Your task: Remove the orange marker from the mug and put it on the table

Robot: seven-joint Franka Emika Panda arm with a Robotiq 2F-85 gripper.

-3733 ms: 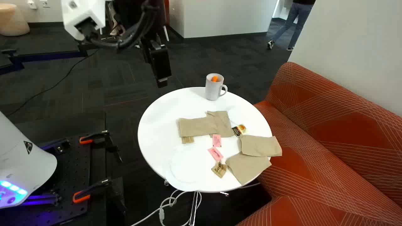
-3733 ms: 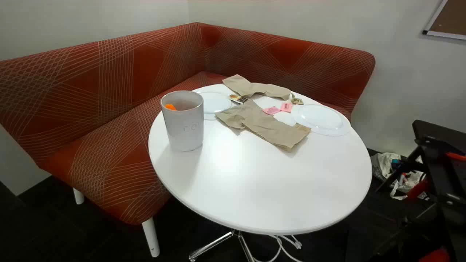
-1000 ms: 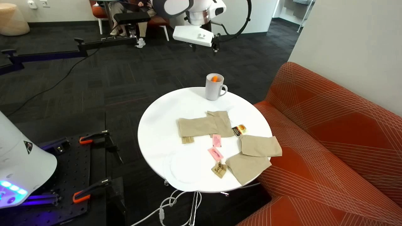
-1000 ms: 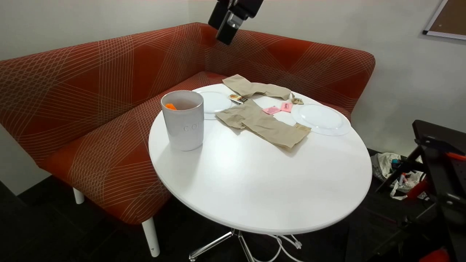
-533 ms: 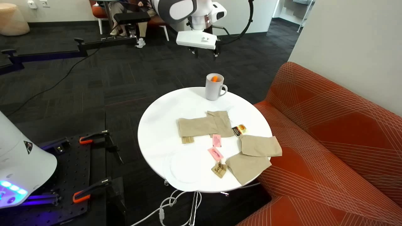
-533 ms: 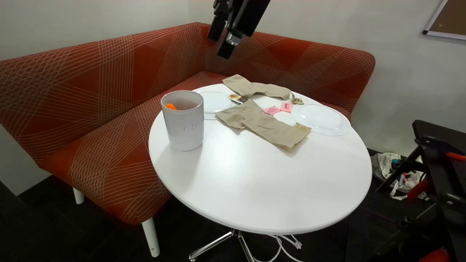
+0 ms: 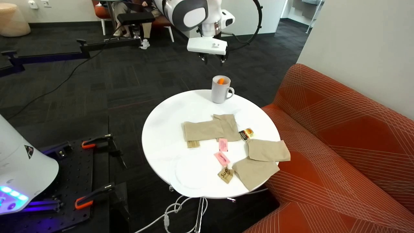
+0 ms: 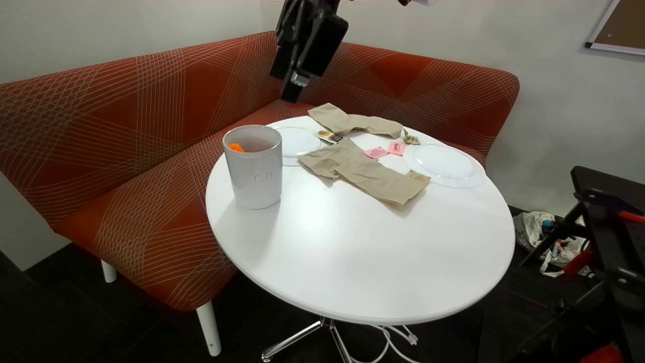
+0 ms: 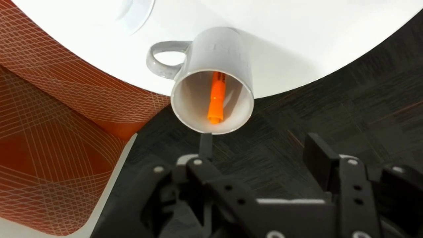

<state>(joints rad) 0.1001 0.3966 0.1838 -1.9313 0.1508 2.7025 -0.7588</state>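
The white mug (image 7: 218,94) stands upright near the table's edge in both exterior views (image 8: 257,176). The orange marker (image 9: 217,99) leans inside the mug (image 9: 219,49) in the wrist view, its end below the rim. The marker also shows in both exterior views (image 7: 221,81) (image 8: 235,147). The round white table (image 8: 383,262) carries the mug. My gripper (image 9: 259,136) is open and empty. In both exterior views the gripper (image 7: 213,61) (image 8: 285,86) hangs above the table's height, apart from the mug. In the wrist view the left finger overlaps the mug's near rim.
Tan napkins (image 7: 203,130), pink packets (image 7: 223,144) and a black-yellow packet (image 7: 246,133) lie on the table. Clear plates (image 8: 443,165) (image 8: 297,143) lie near its edge. The orange-red sofa (image 7: 343,168) borders the table. The mug's handle (image 9: 162,71) points toward the sofa side.
The arm has swung over toward the mug's side since the earliest frames. Over the last second the gripper has come lower and nearer the mug. The mug and marker have not moved.
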